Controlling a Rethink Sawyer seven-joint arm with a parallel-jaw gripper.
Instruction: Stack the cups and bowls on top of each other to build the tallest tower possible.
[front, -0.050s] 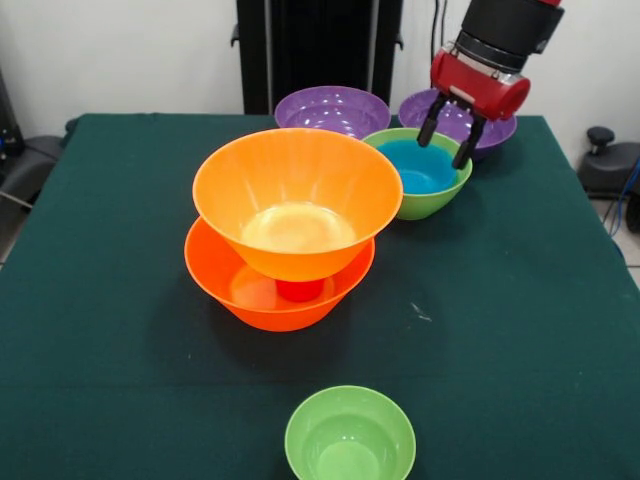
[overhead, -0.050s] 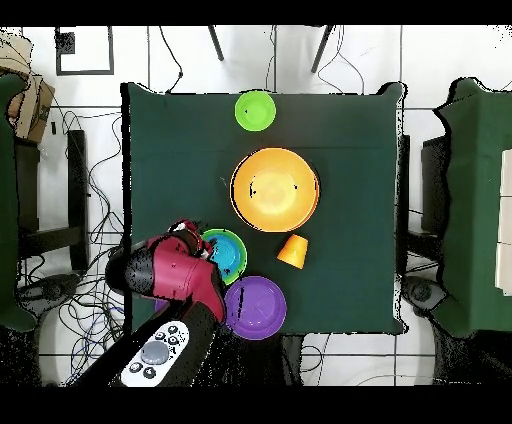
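Tower (front, -0.050s: 290, 240): orange bowl on red cup inside orange bowl | green bowl (front, -0.050s: 440, 195): blue bowl inside | gripper (front, -0.050s: 449, 138): fingers spread, empty

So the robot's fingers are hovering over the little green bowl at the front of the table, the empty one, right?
Not quite. The fingers hover over the green bowl at the back, the one with a blue bowl nested inside it. The empty green bowl sits alone, away from the arm. The front view shows this.

The upper orange bowl (front, -0.050s: 297, 200) hides most of the red cup (front, -0.050s: 300, 290) beneath it.
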